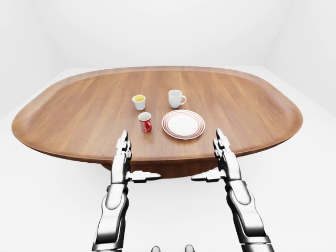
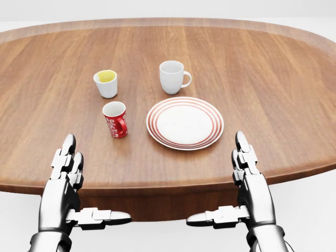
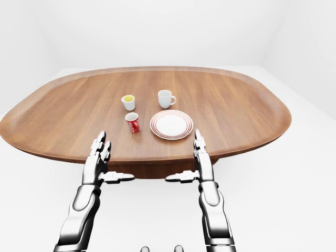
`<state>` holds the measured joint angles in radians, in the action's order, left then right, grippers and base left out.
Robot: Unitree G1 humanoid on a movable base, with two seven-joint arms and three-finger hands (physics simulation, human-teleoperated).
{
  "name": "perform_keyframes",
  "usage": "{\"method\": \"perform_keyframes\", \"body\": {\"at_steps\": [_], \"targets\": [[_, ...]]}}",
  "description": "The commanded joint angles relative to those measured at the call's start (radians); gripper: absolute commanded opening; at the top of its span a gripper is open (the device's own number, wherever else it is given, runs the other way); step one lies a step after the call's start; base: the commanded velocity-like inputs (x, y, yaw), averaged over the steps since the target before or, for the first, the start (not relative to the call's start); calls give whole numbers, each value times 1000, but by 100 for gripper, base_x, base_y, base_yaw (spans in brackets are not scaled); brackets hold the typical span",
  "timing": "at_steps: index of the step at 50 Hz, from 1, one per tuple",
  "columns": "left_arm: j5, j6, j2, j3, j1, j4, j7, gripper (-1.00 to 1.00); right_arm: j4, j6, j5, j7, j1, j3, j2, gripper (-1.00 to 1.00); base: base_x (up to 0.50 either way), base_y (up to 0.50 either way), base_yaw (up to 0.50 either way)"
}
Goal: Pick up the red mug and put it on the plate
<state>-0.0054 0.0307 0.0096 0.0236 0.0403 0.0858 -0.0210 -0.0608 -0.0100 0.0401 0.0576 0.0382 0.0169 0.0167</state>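
Note:
The red mug (image 2: 115, 119) with white lettering stands upright on the wooden table (image 2: 262, 68), its handle turned toward the plate. Just to its right lies the white plate (image 2: 185, 123) with red rings, nothing on it. My left hand (image 2: 76, 184) hovers at the table's near edge, below and left of the mug, fingers straight and thumb out sideways. At the same height my right hand (image 2: 231, 181) mirrors it, below and right of the plate. Both hands are open and hold nothing.
A white cup with a yellow inside (image 2: 106, 83) stands above the red mug. A plain white mug (image 2: 172, 77) stands above the plate. The oval table is wide, with white floor (image 1: 52, 210) around it.

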Motion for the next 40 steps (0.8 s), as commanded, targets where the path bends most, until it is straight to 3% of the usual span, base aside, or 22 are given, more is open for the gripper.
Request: {"method": "perform_keyframes", "body": {"at_steps": [1, 28, 40], "targets": [[2, 4, -1, -1, 3, 6, 3, 100, 0, 0, 3, 3, 2, -1, 0, 100, 0, 0, 0], [10, 10, -3, -8, 10, 15, 7, 100, 12, 6, 8, 7, 0, -2, 1, 100, 0, 0, 0], [12, 11, -3, -9, 13, 18, 7, 100, 14, 6, 9, 8, 0, -3, 0, 100, 0, 19, 0]]}}
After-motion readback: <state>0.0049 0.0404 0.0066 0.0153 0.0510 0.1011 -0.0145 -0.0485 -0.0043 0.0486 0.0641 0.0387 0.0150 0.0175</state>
